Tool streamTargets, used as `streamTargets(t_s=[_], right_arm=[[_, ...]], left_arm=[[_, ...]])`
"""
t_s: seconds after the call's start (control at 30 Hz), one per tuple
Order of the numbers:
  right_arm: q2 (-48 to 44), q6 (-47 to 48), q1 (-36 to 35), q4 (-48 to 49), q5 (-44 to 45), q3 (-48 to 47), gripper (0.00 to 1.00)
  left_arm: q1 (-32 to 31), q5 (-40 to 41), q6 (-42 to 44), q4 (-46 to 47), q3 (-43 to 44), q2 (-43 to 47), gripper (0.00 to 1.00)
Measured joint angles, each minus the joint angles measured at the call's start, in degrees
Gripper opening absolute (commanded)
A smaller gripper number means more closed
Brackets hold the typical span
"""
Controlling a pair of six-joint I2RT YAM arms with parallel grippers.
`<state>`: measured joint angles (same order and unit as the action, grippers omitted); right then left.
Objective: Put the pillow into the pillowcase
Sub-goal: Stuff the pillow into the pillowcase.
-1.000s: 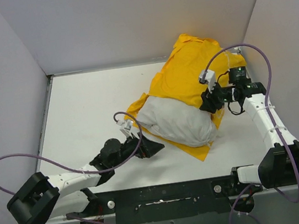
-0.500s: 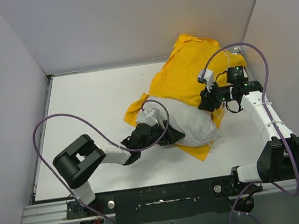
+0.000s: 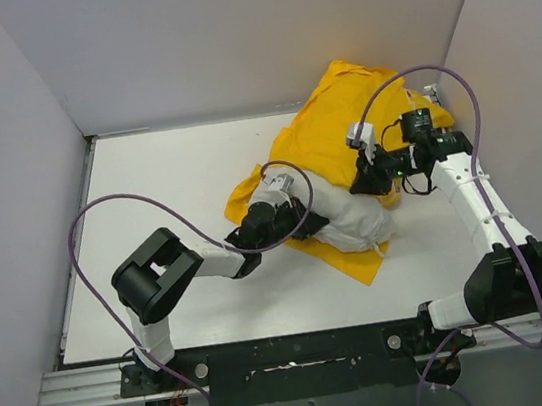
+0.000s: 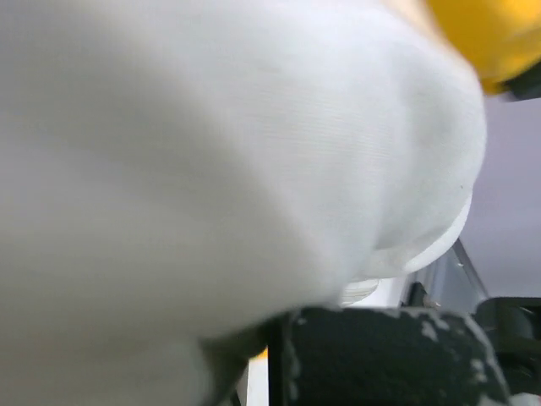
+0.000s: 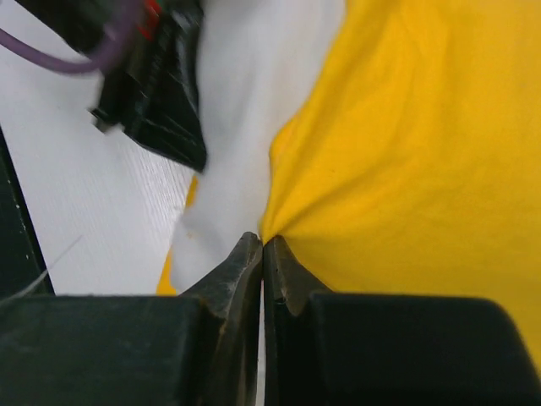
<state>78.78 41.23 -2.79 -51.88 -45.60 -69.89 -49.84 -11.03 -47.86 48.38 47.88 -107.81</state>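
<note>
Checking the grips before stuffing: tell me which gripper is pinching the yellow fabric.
The right gripper: its closed jaws pinch a fold of the yellow pillowcase. The left gripper is pressed against the white pillow instead.

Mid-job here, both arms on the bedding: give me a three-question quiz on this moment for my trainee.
1. True or false: the pillow is fully inside the pillowcase.
2. The right gripper has its jaws shut on: A) yellow pillowcase fabric, B) the pillow, C) nothing.
3. Which gripper is at the pillow's exposed white end?
Key: 1 false, its near end sticks out of the yellow cloth; 2 A; 3 the left gripper.
</note>
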Motion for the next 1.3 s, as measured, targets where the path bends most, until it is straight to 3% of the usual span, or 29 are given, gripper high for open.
streamTargets(t_s=[0.2,0.27,0.4,0.6,0.77,0.87,0.97,1.07,1.23,1.3], right_arm=[[2.2,2.1,-7.5,-7.8,-8.1,-21.1,0.00],[2.7,2.1,-8.5,-8.9,-11.0,-23.5,0.00],[2.6,-1.2,-9.2,-7.6,-12.9,-17.4,0.00],[2.6,-0.8,-4.0,-7.4,-9.4,-3.8,0.00],[2.0,6.9,-5.4,-14.3,-10.1,-3.2,0.00],[0.9,6.1,-7.7,-13.6,-9.3,-3.2,0.00],[0.6,2.6,-5.5,-11.6,-8.5,-3.1,0.00],[1.2,0.8,-1.1,-10.3,-8.0,-2.0,0.04],[2.8,3.6,-0.7,-11.5,-5.2,-0.4,0.24],[2.7,6.6,-1.1,-13.7,-4.8,-0.5,0.36]], left_arm=[[-1.3,4.5,17.0,4.5,1.7,0.7,0.00],[-3.6,8.2,22.1,6.4,1.7,1.6,0.00],[-8.4,22.1,27.9,10.8,1.3,2.6,0.00],[-8.6,42.2,30.9,14.0,-1.9,2.6,0.00],[-7.9,49.0,31.6,14.4,1.4,0.9,0.00],[-8.5,49.8,32.4,15.7,4.7,-2.1,0.00],[-9.3,48.9,32.9,19.2,5.3,-5.3,0.00],[-9.5,45.5,32.5,21.5,4.9,-7.5,0.13],[-8.0,35.9,29.8,23.6,2.1,-7.8,0.48],[-6.4,30.9,27.6,23.6,0.6,-7.8,0.59]])
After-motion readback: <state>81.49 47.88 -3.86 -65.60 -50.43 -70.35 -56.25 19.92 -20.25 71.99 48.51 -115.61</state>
